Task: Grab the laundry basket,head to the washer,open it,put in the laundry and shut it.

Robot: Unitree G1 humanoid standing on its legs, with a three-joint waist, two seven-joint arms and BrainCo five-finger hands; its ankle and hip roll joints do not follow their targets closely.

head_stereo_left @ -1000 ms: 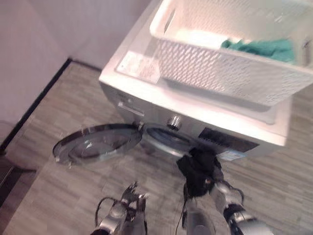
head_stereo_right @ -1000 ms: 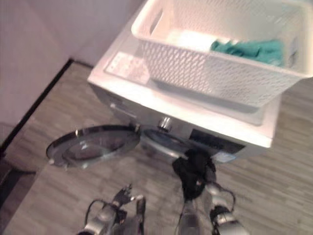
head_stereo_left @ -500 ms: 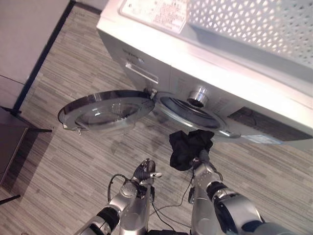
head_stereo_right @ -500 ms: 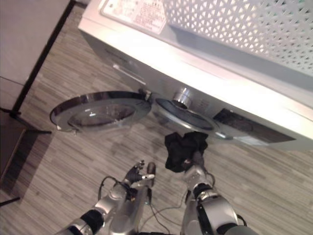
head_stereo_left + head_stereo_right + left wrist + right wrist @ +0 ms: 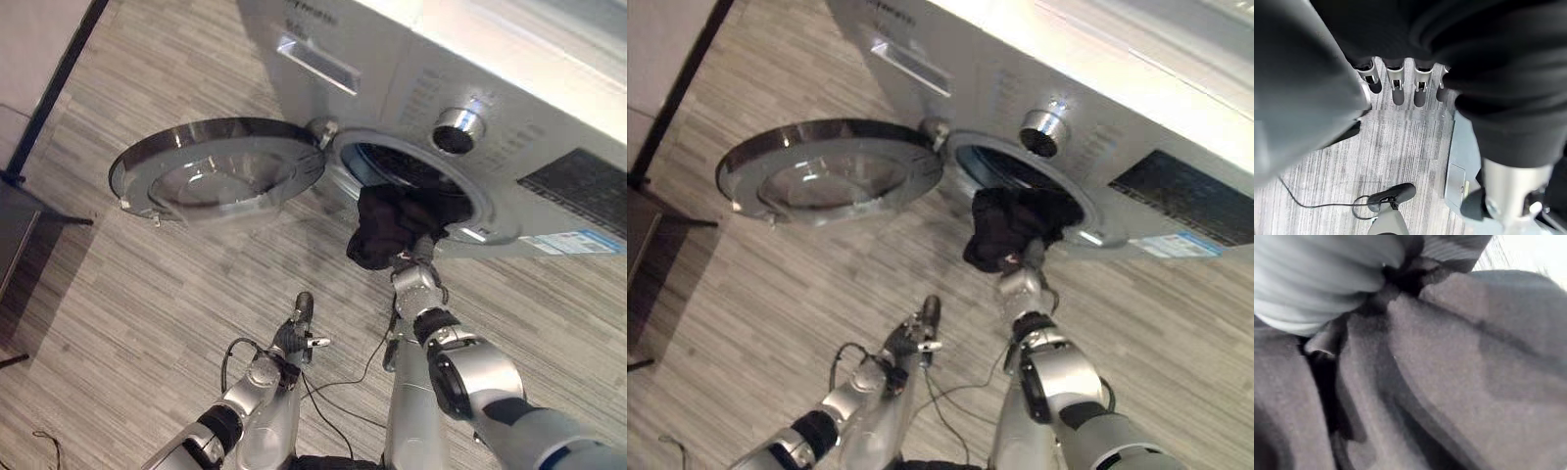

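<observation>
The white front-loading washer (image 5: 392, 59) stands with its round glass door (image 5: 216, 176) swung wide to the left. A dark garment (image 5: 387, 225) is bunched at the lower rim of the drum opening (image 5: 392, 168), partly in the mouth. My right hand (image 5: 419, 286) is just below it, shut on the cloth, which also shows up close in the right wrist view (image 5: 1449, 382). My left hand (image 5: 294, 338) hangs low over the floor, open and holding nothing, its fingers (image 5: 1396, 90) straight.
The open door juts out over the wood floor to the left of the drum, at about knee height. A silver knob (image 5: 458, 129) and a drawer handle (image 5: 315, 64) sit on the washer's front. A dark skirting line (image 5: 49, 88) runs along the left wall.
The camera has tilted down and nearer the washer's front. My right hand has carried the dark garment from in front of the washer to the drum's mouth. The left hand stays low.
</observation>
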